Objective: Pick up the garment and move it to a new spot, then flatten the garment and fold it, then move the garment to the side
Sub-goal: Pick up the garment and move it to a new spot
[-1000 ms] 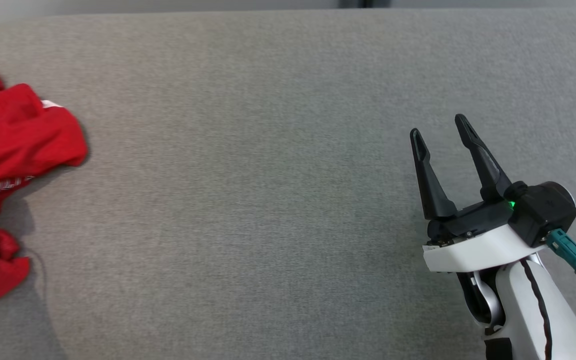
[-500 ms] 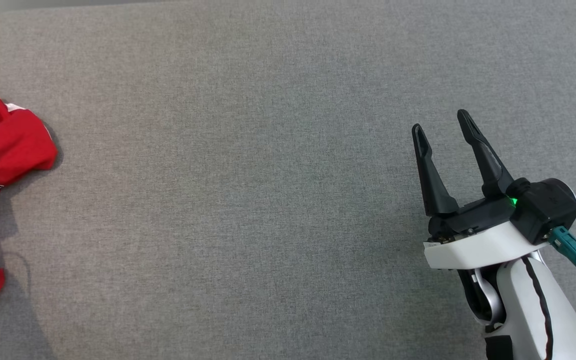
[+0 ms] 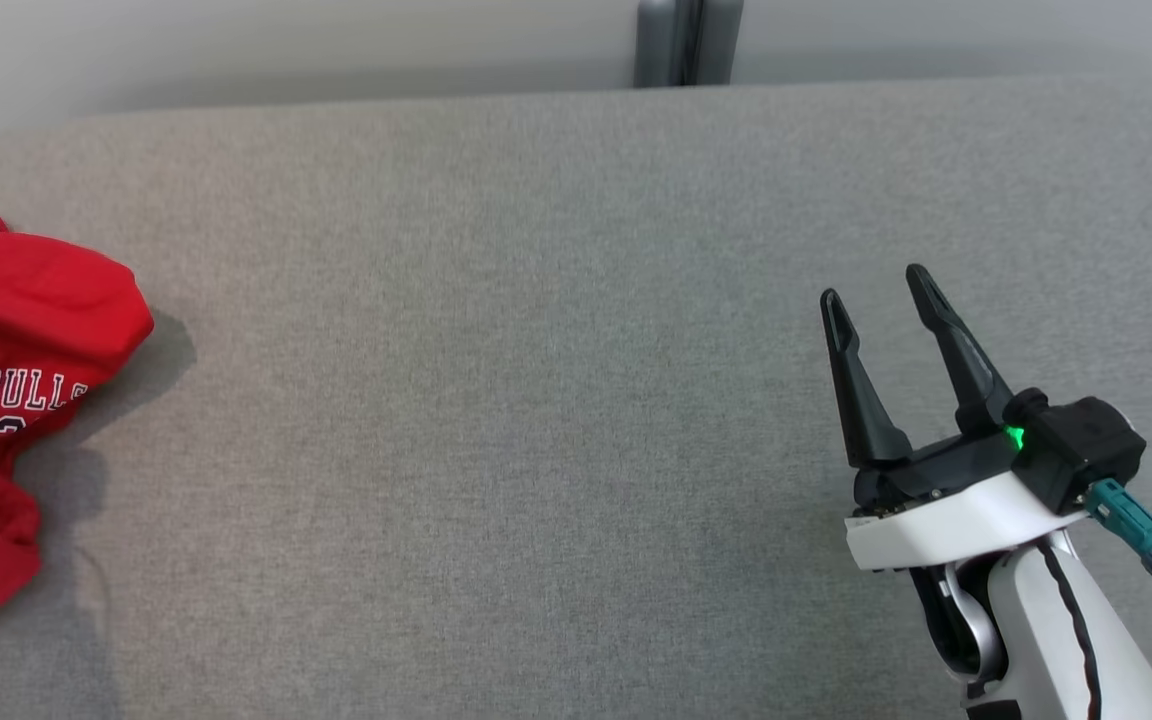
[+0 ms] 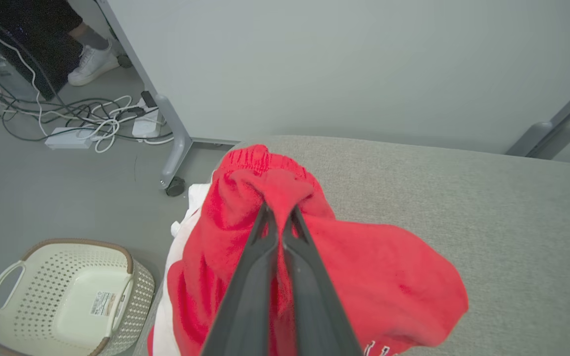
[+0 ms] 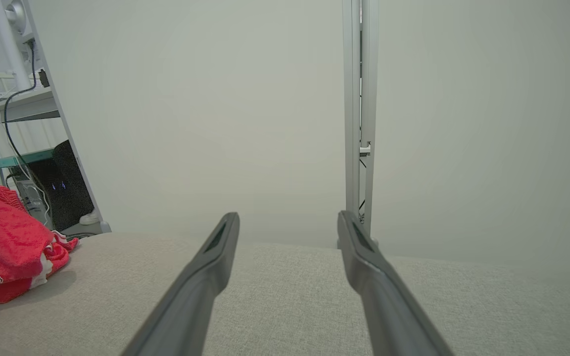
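**Left jaws clamped on the red garment, right jaws idle**

My left jaws were pressed together on a raised fold of the red garment (image 4: 364,277). In the left wrist view their two dark fingers (image 4: 250,296) ran up side by side and met in the cloth near the ribbed hem. The garment lay bunched at the left end of the grey table (image 3: 536,400), at its edge. Below that edge a pale plastic basket (image 4: 67,296) stood on the floor (image 4: 42,198). Farther back lay a tangle of cables (image 4: 92,118) and a person's white shoe (image 4: 92,62).

My right jaws were spread wide and held nothing. They hung over bare table at the lower right of the head view, fingers (image 3: 861,400) pointing away from me, well apart from the garment.

Against the picture from a second ago, the whole head view had shifted, so the camera had moved. The far edge of the table, the pale wall (image 3: 236,50) and a grey post (image 3: 686,45) now showed along the top. The garment (image 3: 26,330) had changed shape at the left border. Its bunch sat fuller, and white letters reading "BULLS" faced up where only a crumpled scrap of print had shown. My right jaws kept the same spread.

From the right wrist view the garment (image 5: 3,247) sat heaped at the far left, and the post (image 5: 359,123) rose beyond my fingers (image 5: 206,277).
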You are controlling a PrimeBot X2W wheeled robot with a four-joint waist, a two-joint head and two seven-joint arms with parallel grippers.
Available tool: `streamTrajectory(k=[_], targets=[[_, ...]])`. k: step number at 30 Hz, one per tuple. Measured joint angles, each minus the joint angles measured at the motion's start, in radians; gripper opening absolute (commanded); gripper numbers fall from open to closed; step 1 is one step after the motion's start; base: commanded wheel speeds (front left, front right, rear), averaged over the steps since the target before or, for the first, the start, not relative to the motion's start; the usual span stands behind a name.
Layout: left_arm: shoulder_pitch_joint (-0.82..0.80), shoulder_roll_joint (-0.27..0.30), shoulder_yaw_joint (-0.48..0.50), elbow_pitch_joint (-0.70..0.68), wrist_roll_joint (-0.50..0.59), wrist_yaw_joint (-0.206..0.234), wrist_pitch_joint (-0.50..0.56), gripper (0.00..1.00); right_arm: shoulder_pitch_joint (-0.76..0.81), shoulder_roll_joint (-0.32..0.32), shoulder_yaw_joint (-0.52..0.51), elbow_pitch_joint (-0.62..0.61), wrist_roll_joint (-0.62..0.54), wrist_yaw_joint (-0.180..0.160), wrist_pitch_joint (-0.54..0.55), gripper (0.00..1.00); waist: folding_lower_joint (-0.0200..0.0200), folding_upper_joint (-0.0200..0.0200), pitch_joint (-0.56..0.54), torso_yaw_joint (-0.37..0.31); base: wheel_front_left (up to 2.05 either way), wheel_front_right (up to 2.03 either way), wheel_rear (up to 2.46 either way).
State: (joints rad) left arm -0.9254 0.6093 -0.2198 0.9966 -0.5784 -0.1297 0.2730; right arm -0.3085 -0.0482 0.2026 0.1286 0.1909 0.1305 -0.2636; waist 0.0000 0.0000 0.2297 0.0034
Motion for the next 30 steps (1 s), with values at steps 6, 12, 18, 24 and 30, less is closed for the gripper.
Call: streamTrajectory(k=[6,12,18,24,30], targets=[[-0.014,0.021,-0.140,-0.127,0.018,0.000,-0.012,0.00,0.028,0.000,-0.010,0.000,0.023,0.000,0.000,1.00,0.0000,0.0000,-0.077,-0.017,0.00,0.00,0.00],[-0.052,0.007,-0.229,-0.292,0.035,0.000,-0.026,0.00,0.058,0.000,-0.021,0.003,0.028,0.000,0.000,1.00,0.0000,0.0000,-0.130,-0.051,0.00,0.00,0.00],[-0.032,-0.031,-0.274,-0.472,0.009,0.000,0.009,0.00,0.075,0.000,-0.027,0.003,0.030,0.000,0.000,1.00,0.0000,0.0000,-0.164,-0.100,0.00,0.00,0.00],[0.038,-0.051,-0.303,-0.614,-0.026,0.001,0.068,0.00,0.084,0.000,-0.026,-0.003,0.041,0.000,0.000,1.00,0.0000,0.0000,-0.175,-0.150,0.00,0.00,0.00],[0.146,-0.106,-0.365,-0.752,-0.043,0.024,0.105,0.00,0.093,0.000,-0.026,-0.009,0.059,0.000,0.000,1.00,0.0000,0.0000,-0.165,-0.205,0.00,0.00,0.00]])
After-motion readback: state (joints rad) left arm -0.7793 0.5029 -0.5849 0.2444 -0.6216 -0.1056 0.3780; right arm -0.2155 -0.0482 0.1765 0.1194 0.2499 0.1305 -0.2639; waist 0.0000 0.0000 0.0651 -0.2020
